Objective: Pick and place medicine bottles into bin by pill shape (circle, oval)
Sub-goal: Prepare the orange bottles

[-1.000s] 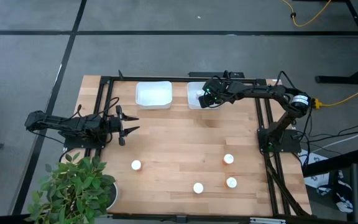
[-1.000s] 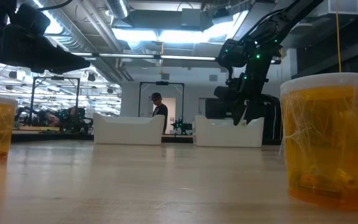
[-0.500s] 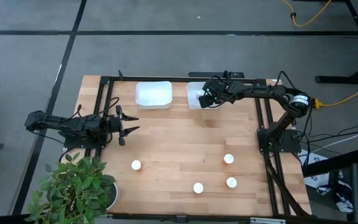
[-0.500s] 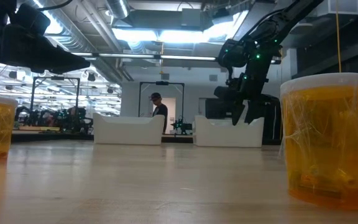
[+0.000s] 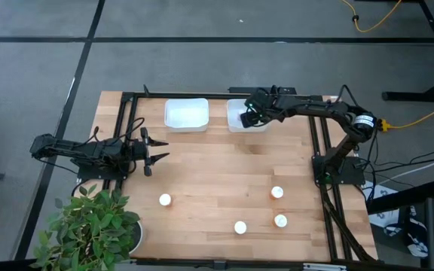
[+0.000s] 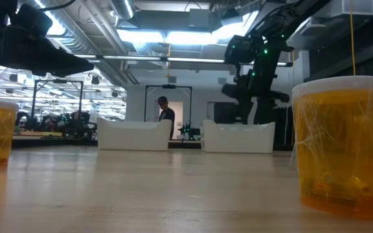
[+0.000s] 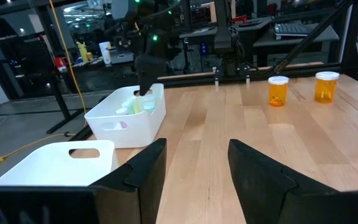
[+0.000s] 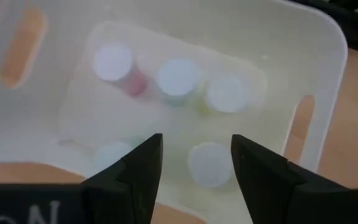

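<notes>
Bottles [image 8: 177, 78] already lie in the right bin [image 5: 237, 117], about five caps showing; four bottles [image 5: 276, 193] stand on the counter [image 5: 217, 173], unsorted; the left bin [image 5: 186, 114] looks empty from above; the right gripper [image 8: 194, 163] hangs over the right bin, fingers apart, holding nothing; the left gripper [image 7: 194, 165] waits at the counter's left edge, spread, empty.

Pale wood-plank table [image 5: 217, 173], smooth white plastic bins [image 5: 186, 115], translucent orange bottles [image 6: 340, 145].
</notes>
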### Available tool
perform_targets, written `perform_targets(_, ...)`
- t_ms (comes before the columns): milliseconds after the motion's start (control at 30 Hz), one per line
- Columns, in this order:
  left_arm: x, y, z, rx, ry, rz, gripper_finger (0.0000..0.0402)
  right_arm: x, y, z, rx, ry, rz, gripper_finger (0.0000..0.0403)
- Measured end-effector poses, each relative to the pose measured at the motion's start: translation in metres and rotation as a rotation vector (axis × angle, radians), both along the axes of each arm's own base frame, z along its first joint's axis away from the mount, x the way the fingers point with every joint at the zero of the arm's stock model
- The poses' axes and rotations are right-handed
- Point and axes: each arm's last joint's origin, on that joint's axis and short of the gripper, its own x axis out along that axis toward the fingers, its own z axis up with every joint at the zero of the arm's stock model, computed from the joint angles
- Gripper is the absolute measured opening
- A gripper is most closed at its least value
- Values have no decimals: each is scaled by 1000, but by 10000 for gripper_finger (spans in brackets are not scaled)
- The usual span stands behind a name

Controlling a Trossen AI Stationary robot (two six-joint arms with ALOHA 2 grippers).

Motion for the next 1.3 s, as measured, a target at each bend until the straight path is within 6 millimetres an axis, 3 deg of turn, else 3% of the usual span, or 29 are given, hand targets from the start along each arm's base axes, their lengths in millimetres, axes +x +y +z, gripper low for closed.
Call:
perform_targets(267,0,0,0,0,0,0,166,8,1,38,137,-54,31,193)
perform_targets(500,0,0,0,0,0,1,166,19,26,63,284,-91,82,193)
perform_targets(967,0,0,0,0,0,0,166,33,133,65,466,39,306,193)
perform_targets(1133,0,0,0,0,0,1,166,26,170,64,541,138,341,193)
perform_targets(1300,0,0,0,0,-1,0,166,6,208,70,591,259,332,193)
